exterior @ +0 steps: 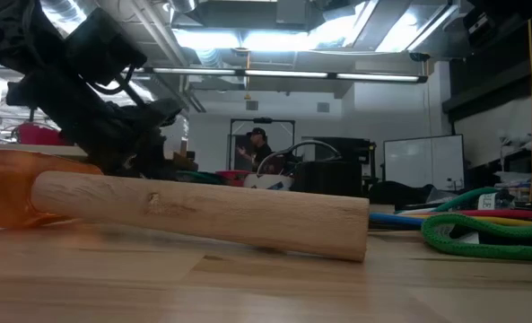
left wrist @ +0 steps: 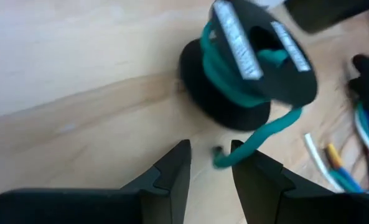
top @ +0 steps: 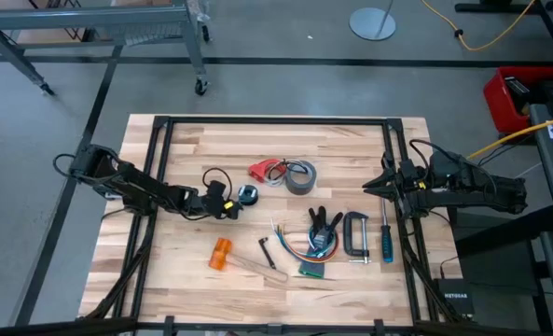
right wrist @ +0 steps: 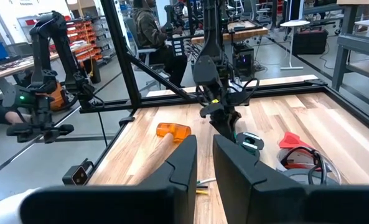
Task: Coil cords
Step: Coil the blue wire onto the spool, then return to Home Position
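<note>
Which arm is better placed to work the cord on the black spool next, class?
Left. Its tool hangs beside the spool, fingers slightly apart above the cord's loose end; the right tool waits far across the table.

On the slatted wooden table (top: pixel 183 140), the left gripper (top: pixel 228 207) sits just beside a small black round spool wound with green cord (top: pixel 248 194). To its right lie a red plastic piece (top: pixel 260 170) and grey tape roll (top: pixel 300 177). An orange-headed wooden mallet (top: pixel 243 260) lies nearer the front edge. The right gripper (top: pixel 373 186) waits at the table's right side.
</note>
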### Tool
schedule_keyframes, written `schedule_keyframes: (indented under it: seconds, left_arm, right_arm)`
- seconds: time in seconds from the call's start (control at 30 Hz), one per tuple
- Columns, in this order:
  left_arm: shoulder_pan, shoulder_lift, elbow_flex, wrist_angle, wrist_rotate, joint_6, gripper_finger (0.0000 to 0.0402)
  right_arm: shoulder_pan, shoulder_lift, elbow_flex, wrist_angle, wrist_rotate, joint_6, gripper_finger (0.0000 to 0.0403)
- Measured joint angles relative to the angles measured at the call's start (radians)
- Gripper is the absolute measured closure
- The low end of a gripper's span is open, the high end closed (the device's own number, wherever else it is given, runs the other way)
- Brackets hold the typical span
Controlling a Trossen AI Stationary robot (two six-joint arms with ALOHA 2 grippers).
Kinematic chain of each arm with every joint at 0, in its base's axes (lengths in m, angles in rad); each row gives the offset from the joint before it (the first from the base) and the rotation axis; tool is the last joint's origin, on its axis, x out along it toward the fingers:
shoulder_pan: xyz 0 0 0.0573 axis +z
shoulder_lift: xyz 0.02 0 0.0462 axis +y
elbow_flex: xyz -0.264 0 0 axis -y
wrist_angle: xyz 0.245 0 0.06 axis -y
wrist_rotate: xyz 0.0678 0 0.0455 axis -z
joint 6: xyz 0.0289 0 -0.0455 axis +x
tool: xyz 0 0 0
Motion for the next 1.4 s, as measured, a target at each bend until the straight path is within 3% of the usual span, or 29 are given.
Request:
schedule_keyframes:
  seconds: [0.33, 0.6, 0.8, 0.97, 1.2, 1.4]
  left_arm:
    - [-0.003, -0.105, 0.002, -0.239, 0.058, -0.019, 0.0293]
    - [-0.005, -0.169, -0.002, -0.276, 0.117, 0.090, 0.0293]
    - [-0.006, -0.322, -0.006, -0.386, 0.153, 0.222, 0.0292]
    - [-0.006, -0.494, -0.005, -0.523, 0.093, 0.306, 0.0292]
    - [-0.006, -0.733, -0.002, -0.598, -0.128, 0.466, 0.0292]
    - [-0.032, -0.884, -0.002, -0.604, -0.153, 0.619, 0.0292]
  right_arm:
    - [0.000, 0.000, 0.000, 0.000, -0.029, 0.003, 0.0347]
    - [0.000, 0.000, 0.000, 0.000, -0.045, 0.025, 0.0347]
    - [0.000, 0.000, 0.000, 0.004, -0.045, 0.033, 0.0347]
    - [0.000, 0.000, 0.011, -0.001, -0.045, 0.053, 0.0347]
    - [0.000, 0.000, 0.059, 0.002, -0.045, 0.044, 0.0347]
    - [0.000, 0.000, 0.071, -0.002, -0.044, 0.041, 0.0347]
